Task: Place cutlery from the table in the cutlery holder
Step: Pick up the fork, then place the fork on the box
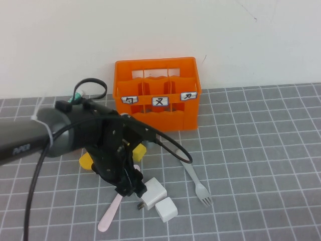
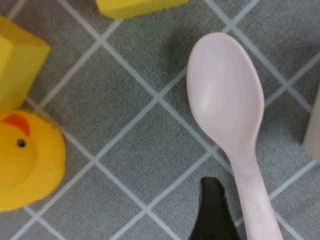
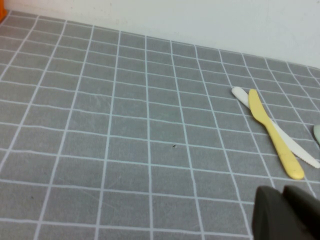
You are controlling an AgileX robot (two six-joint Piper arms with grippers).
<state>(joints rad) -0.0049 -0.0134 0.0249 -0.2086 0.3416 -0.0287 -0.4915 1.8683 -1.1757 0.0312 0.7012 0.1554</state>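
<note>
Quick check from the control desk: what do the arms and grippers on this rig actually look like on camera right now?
The left arm is a dark grey tube with pale lettering, a white zip tie around it and black cables looping alongside. The left gripper, low over the table, is black and angular. Only a dark grey corner of the right gripper shows in its wrist view.

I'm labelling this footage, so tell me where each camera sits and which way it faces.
High view: raised, angled down at the orange slotted crate; left arm and left gripper show.
Left wrist: straight down at the pale pink plastic spoon, shared with high view; one dark finger shows.
Right wrist: low across the grey gridded table; right gripper at the edge.
</note>
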